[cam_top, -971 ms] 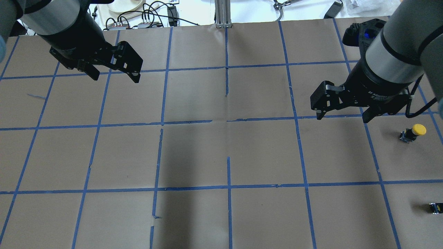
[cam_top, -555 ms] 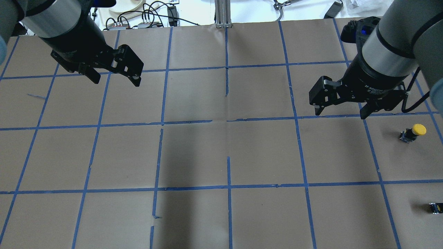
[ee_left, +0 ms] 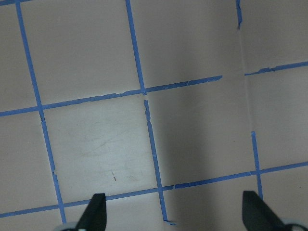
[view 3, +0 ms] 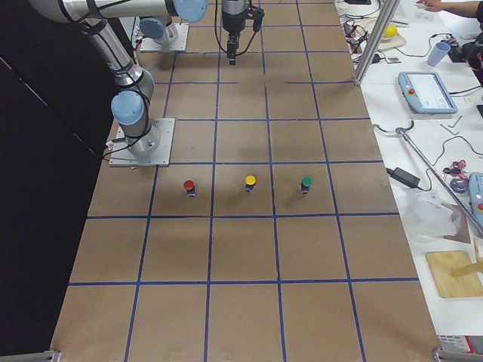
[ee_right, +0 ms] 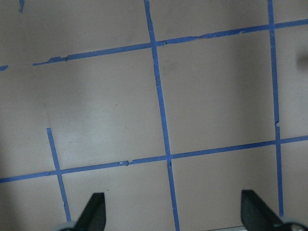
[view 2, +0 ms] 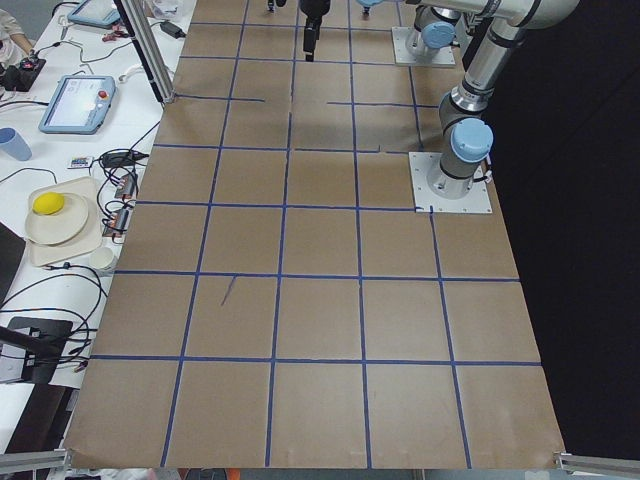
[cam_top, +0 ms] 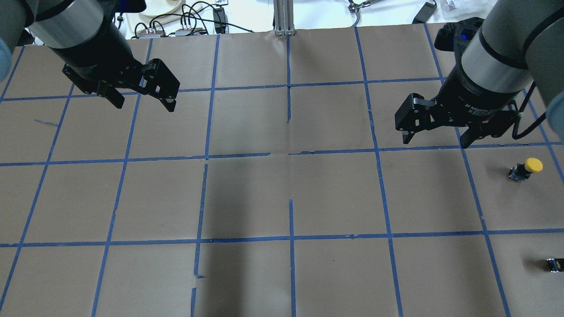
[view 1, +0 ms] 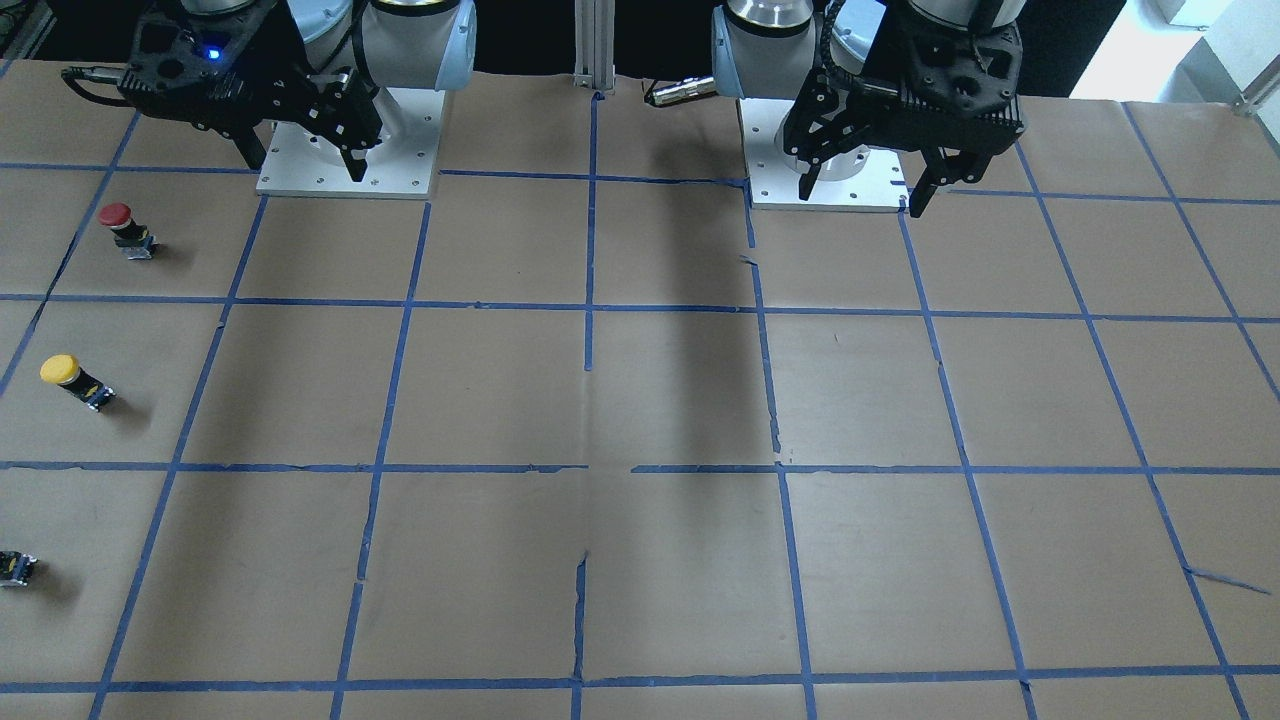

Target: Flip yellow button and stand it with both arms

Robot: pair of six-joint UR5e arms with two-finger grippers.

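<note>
The yellow button (cam_top: 526,168) has a round yellow cap and a black body. It sits on the brown paper near the table's right edge and appears to stand cap up. It also shows in the front view (view 1: 70,378) and the right side view (view 3: 250,182). My right gripper (cam_top: 436,141) hangs open and empty above the table, about one grid square left of the button and slightly behind it. It also shows in the front view (view 1: 305,167). My left gripper (cam_top: 144,105) is open and empty over the far left squares, and also shows in the front view (view 1: 862,197). Both wrist views show only paper and tape between open fingertips.
A red-capped button (view 1: 125,228) stands nearer my base than the yellow one. A small dark component (cam_top: 554,264) lies at the right edge toward the far side. The brown paper carries a blue tape grid (cam_top: 291,154). Cables and tools lie beyond the table's far edge.
My right gripper has drifted slightly back and turned a little at the wrist. My left gripper has shifted slightly forward. Both stay open. The yellow button has not moved.
</note>
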